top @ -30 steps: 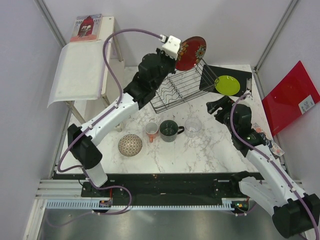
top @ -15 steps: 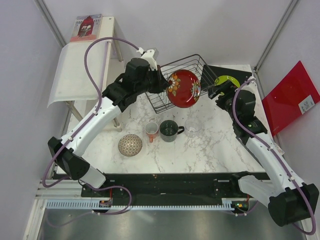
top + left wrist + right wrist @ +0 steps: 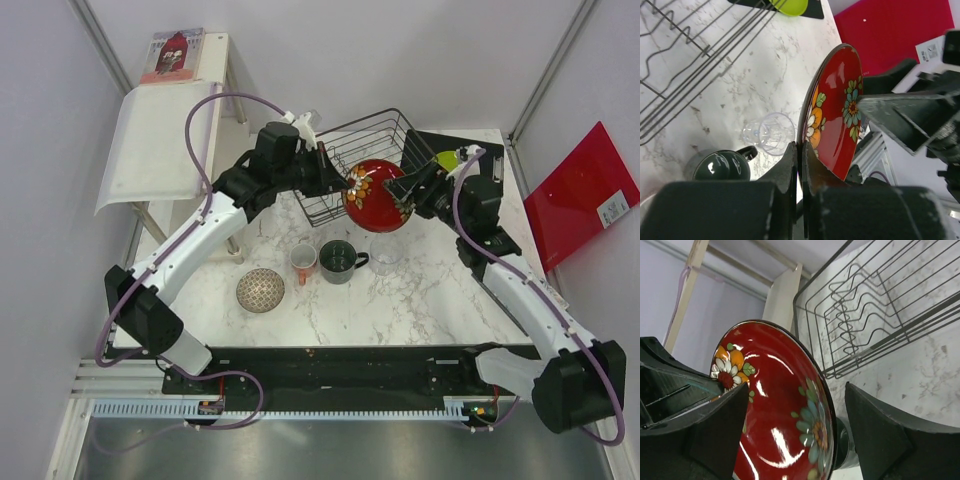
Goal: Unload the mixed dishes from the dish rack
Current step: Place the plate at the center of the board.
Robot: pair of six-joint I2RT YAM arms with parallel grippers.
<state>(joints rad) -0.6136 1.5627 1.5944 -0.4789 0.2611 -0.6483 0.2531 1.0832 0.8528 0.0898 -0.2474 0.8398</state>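
Looked down from high overhead on everything; close at both wrists, faced each other across the glossy dark-red flower-patterned bowl (image 3: 375, 205), shared throughout.

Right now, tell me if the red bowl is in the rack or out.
Out: the left hand holds the red bowl by its rim, beside the rack.

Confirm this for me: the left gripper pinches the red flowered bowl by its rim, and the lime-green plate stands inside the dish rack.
Not quite. The left gripper does pinch the red flowered bowl by its rim, but the lime-green plate is not inside the dish rack. It lies on the black board beside the rack. The left wrist view shows this along its top edge.
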